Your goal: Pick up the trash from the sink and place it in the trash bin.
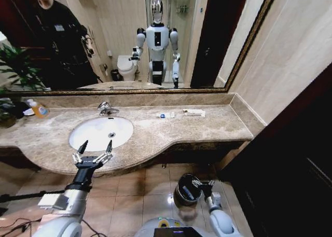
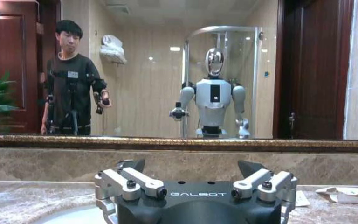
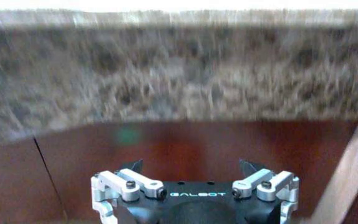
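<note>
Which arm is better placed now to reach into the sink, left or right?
Left. The left tool is open at the sink's front edge. The right tool is open too, but low beside the trash bin on the floor.

The sink (image 1: 98, 133) is showing plain white with a chrome tap (image 1: 107, 109), and the tabletop (image 1: 171, 130) around it is wearing mottled beige-brown marble. The trash bin (image 1: 185, 190) is looking dark under a shiny metal rim. The left pincer (image 1: 96, 147) is showing black with silver joints, and two white-and-blue packets (image 1: 166, 115) are lying pale against the stone.
</note>
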Tool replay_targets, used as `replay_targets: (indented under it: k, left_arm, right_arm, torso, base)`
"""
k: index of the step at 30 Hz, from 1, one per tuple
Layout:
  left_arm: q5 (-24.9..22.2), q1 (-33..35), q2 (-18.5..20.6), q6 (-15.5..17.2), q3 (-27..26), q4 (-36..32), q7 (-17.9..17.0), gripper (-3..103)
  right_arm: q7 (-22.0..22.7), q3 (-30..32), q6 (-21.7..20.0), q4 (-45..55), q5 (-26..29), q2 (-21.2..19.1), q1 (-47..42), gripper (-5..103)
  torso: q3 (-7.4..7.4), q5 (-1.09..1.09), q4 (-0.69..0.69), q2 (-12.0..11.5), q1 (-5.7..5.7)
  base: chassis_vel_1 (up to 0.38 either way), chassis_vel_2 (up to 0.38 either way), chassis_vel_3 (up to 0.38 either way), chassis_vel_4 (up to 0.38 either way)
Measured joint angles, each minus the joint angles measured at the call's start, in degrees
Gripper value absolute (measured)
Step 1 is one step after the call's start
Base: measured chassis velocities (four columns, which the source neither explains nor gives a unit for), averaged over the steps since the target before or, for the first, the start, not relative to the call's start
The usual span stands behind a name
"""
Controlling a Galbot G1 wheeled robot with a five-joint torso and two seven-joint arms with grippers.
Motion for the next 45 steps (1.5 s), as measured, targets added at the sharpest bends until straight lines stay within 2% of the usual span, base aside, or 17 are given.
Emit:
replay_targets:
  k: [11, 15, 17, 20, 21, 24, 26, 29, 34, 39, 40, 45]
  left_arm:
    - [0.0, 0.0, 0.0, 0.0, 0.0, 0.0, 0.0, 100]
    - [0.0, 0.0, 0.0, 0.0, 0.0, 0.0, 0.0, 100]
    - [0.0, 0.0, 0.0, 0.0, 0.0, 0.0, 0.0, 100]
    - [0.0, 0.0, 0.0, 0.0, 0.0, 0.0, 0.0, 100]
    - [0.0, 0.0, 0.0, 0.0, 0.0, 0.0, 0.0, 100]
    - [0.0, 0.0, 0.0, 0.0, 0.0, 0.0, 0.0, 100]
    - [0.0, 0.0, 0.0, 0.0, 0.0, 0.0, 0.0, 100]
    - [0.0, 0.0, 0.0, 0.0, 0.0, 0.0, 0.0, 100]
    - [0.0, 0.0, 0.0, 0.0, 0.0, 0.0, 0.0, 100]
    - [0.0, 0.0, 0.0, 0.0, 0.0, 0.0, 0.0, 100]
    - [0.0, 0.0, 0.0, 0.0, 0.0, 0.0, 0.0, 100]
    - [0.0, 0.0, 0.0, 0.0, 0.0, 0.0, 0.0, 100]
  right_arm:
    - [-1.8, 2.3, -4.7, 18.0, -1.9, -0.2, -3.0, 100]
    - [-2.9, 1.8, -6.4, 21.0, -4.2, -1.2, -0.6, 100]
    - [-3.2, 0.3, -8.9, 21.7, -4.3, -2.8, 2.7, 100]
    - [-3.2, -1.2, -10.9, 21.7, -3.4, -5.1, 5.7, 100]
    - [-3.8, -2.4, -12.5, 21.4, -2.3, -7.1, 8.5, 100]
    - [-6.6, -3.6, -15.2, 19.9, 1.2, -10.6, 13.4, 100]
    - [-7.3, -3.8, -15.7, 19.4, 2.0, -11.3, 14.4, 100]
    - [-11.1, -4.8, -17.9, 16.5, 6.1, -14.5, 19.2, 100]
    - [-12.6, -6.8, -19.1, 12.9, 9.3, -15.9, 24.3, 100]
    - [-14.0, -10.8, -22.5, 8.5, 14.9, -17.1, 31.7, 100]
    - [-14.1, -13.1, -23.8, 6.5, 16.5, -17.1, 35.4, 100]
    - [-14.6, -17.0, -24.3, 2.2, 17.8, -16.1, 42.5, 100]
  torso:
    - [0.0, -0.01, 0.0, 0.0, 0.0]
    - [0.0, 0.0, 0.0, 0.0, 0.0]
    - [0.0, 0.0, 0.0, 0.0, 0.0]
    - [0.0, 0.01, 0.01, 0.0, 0.01]
    - [0.0, -0.01, 0.01, 0.0, 0.01]
    - [0.01, 0.0, 0.01, 0.0, 0.02]
    - [0.01, 0.0, 0.01, 0.0, 0.02]
    - [0.01, -0.01, 0.0, 0.0, 0.02]
    - [0.01, 0.01, 0.0, 0.0, 0.02]
    - [0.01, 0.0, 0.0, 0.0, 0.02]
    - [0.01, 0.0, 0.0, 0.0, 0.01]
    - [0.0, -0.01, 0.0, 0.0, 0.01]
  base:
    - [0.0, 0.0, 0.0, 0.0]
    - [0.0, 0.0, 0.0, 0.0]
    - [0.0, 0.0, 0.0, 0.0]
    - [0.0, 0.0, 0.0, 0.0]
    - [0.0, 0.0, 0.0, 0.0]
    - [0.0, 0.0, 0.0, 0.0]
    - [0.0, 0.0, 0.0, 0.0]
    - [0.0, 0.0, 0.0, 0.0]
    - [0.0, 0.0, 0.0, 0.0]
    - [0.0, 0.0, 0.0, 0.0]
    - [0.0, 0.0, 0.0, 0.0]
    - [0.0, 0.0, 0.0, 0.0]
